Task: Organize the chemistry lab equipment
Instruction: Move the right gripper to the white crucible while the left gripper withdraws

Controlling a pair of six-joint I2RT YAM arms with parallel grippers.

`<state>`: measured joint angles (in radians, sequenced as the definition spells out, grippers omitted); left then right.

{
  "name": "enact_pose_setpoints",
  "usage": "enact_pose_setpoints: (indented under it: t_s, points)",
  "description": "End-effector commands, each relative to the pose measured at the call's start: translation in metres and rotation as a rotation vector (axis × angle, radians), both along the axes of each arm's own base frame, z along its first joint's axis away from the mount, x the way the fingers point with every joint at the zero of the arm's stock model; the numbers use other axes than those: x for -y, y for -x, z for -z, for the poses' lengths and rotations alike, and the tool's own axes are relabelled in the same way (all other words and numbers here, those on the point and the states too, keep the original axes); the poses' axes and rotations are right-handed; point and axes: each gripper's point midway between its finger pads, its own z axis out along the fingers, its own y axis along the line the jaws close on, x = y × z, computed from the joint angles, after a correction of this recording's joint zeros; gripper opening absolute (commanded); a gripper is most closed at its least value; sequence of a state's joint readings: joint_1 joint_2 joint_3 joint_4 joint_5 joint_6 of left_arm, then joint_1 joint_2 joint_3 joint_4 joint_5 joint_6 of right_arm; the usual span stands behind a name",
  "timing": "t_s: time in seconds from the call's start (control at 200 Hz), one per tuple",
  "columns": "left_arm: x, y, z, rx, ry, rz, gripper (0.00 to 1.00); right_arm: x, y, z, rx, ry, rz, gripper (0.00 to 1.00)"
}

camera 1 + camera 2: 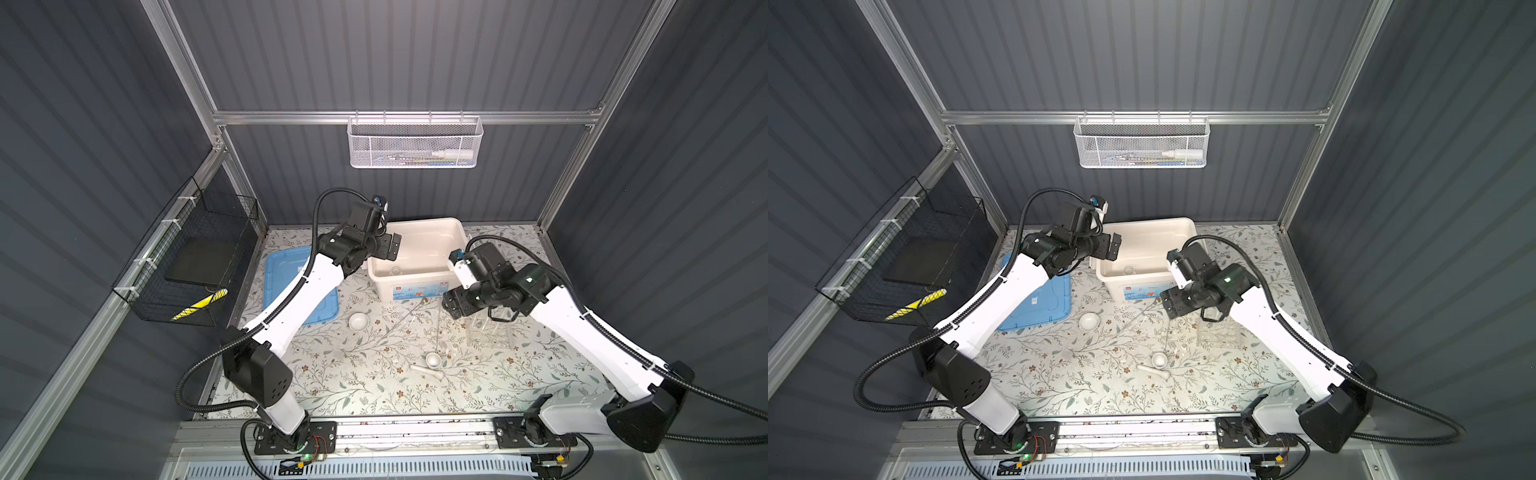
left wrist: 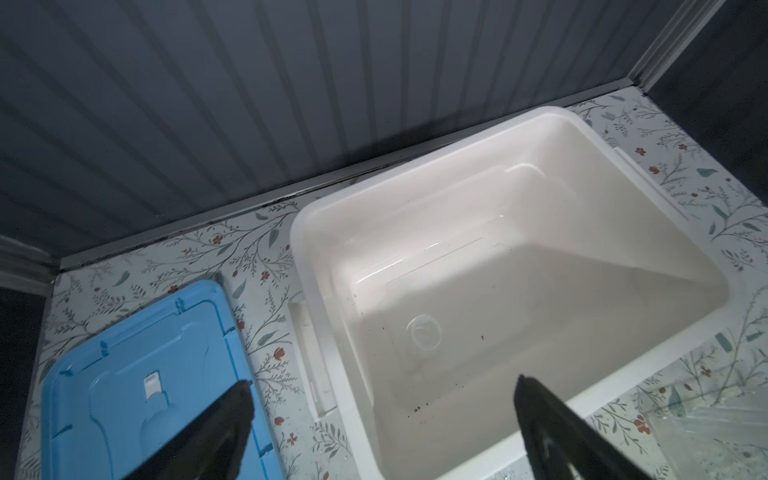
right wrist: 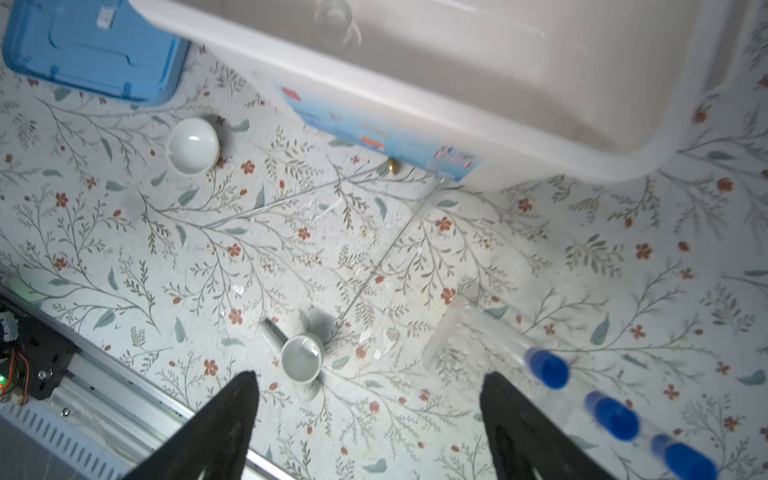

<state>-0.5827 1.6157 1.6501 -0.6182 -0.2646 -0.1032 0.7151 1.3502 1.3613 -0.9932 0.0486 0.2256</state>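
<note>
L arm (image 1: 291, 299) at tub (image 1: 419, 222) rim | R arm (image 1: 582, 328) by rack (image 1: 490, 338) | jaws wide

The big white plastic tub (image 2: 582, 174) is smooth and glossy, the flat blue plastic lid (image 2: 137, 357) likewise; the small round white bowl (image 3: 193, 145) looks glazed; the floral-printed worktop (image 3: 124, 249) is matt.

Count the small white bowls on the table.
2. The left bowl stands near the blue lid; the front bowl stands mid-table, next to the white pestle. Others may be hidden from view.
</note>
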Motion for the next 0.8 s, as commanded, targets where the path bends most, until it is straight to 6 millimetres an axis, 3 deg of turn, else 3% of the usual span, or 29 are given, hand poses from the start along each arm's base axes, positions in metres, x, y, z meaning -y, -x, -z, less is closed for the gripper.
enact_pose_setpoints:
  t_s: [0.0, 0.13, 0.16, 0.41, 0.615, 0.795]
  points:
    - [-0.034, 0.008, 0.004, 0.026, -0.02, -0.146, 1.0, 0.003, 0.028, 0.029, -0.101, 0.107, 0.077, 0.86]
    - [-0.063, 0.026, 0.018, 0.014, -0.032, -0.24, 1.0, -0.016, 0.05, 0.052, -0.163, 0.139, 0.068, 0.86]
    - [-0.071, 0.032, 0.032, -0.012, -0.049, -0.255, 1.0, -0.019, 0.054, 0.058, -0.176, 0.151, 0.064, 0.86]
    - [-0.114, 0.061, 0.085, -0.142, -0.065, -0.379, 1.0, -0.033, 0.078, 0.108, -0.28, 0.226, 0.049, 0.86]
    - [-0.126, 0.075, 0.118, -0.212, -0.055, -0.418, 1.0, -0.041, 0.087, 0.139, -0.34, 0.235, 0.035, 0.84]
    - [-0.129, 0.082, 0.143, -0.268, -0.069, -0.422, 1.0, -0.05, 0.084, 0.153, -0.352, 0.225, 0.034, 0.81]
